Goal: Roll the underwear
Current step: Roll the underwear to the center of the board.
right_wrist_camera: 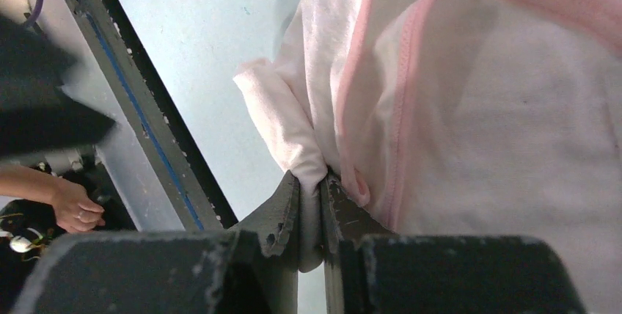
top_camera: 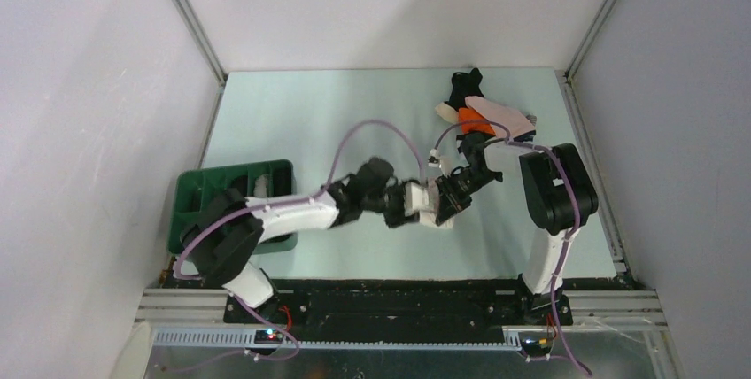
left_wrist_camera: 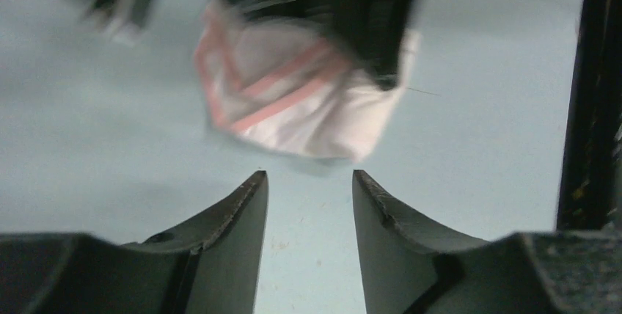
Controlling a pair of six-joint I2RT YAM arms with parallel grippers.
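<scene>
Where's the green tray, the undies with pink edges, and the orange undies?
green tray [top_camera: 188,195], top view, on its left wall.
pink-trimmed white underwear [right_wrist_camera: 499,108], right wrist view, on its white middle.
orange underwear [top_camera: 469,120], top view, on the orange patch in the far pile.

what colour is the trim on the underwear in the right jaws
Pink trim on the white underwear, clearest in the right wrist view.

Bright, even light; the underwear [left_wrist_camera: 293,101] is motion-blurred in the left wrist view.
</scene>
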